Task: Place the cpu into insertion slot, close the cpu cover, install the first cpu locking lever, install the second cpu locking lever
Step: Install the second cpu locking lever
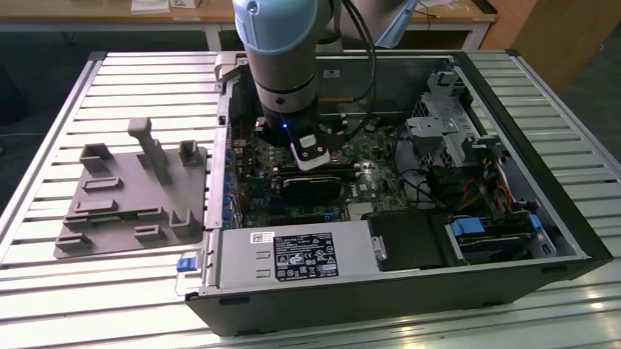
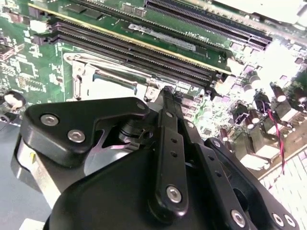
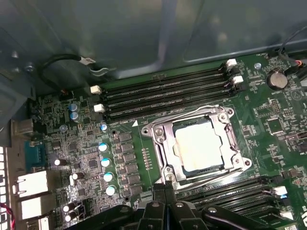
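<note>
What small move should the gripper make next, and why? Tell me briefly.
Probably ease the gripper slightly down onto the wire lever beside its tip. The cpu already lies in its socket with the cpu cover down over it, and I cannot tell whether that lever is hooked.

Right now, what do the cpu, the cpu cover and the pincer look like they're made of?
The cpu: apparently metal-faced, a pale dull silver square with a soft sheen. The cpu cover: likely thin stamped steel, bright silvery frame catching highlights along its edges. The pincer: matt black links, metal or hard plastic, joined by shiny silver screws.
</note>
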Action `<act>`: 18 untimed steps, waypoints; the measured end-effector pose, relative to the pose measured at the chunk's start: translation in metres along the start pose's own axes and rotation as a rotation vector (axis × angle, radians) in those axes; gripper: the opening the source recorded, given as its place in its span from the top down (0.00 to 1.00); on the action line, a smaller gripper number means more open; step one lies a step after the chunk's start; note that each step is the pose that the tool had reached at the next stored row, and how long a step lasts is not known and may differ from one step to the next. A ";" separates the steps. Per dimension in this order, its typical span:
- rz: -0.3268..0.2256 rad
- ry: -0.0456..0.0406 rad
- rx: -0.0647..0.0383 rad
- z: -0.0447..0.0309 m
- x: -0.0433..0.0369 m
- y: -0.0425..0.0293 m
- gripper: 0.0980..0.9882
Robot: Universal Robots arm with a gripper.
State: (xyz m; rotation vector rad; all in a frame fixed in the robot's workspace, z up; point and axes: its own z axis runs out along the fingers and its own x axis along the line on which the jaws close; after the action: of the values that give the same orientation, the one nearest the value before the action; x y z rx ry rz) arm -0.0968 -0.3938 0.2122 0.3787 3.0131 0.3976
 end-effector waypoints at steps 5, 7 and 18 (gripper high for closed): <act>0.000 0.0000 0.000 -0.0007 -0.0001 0.0002 0.99; 0.000 0.0000 0.002 -0.0005 -0.0032 0.0010 0.99; 0.001 0.0069 0.022 0.0033 -0.0359 0.0088 0.99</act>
State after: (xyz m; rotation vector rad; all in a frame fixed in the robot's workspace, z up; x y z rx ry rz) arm -0.0597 -0.3938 0.2130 0.3811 3.0265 0.3665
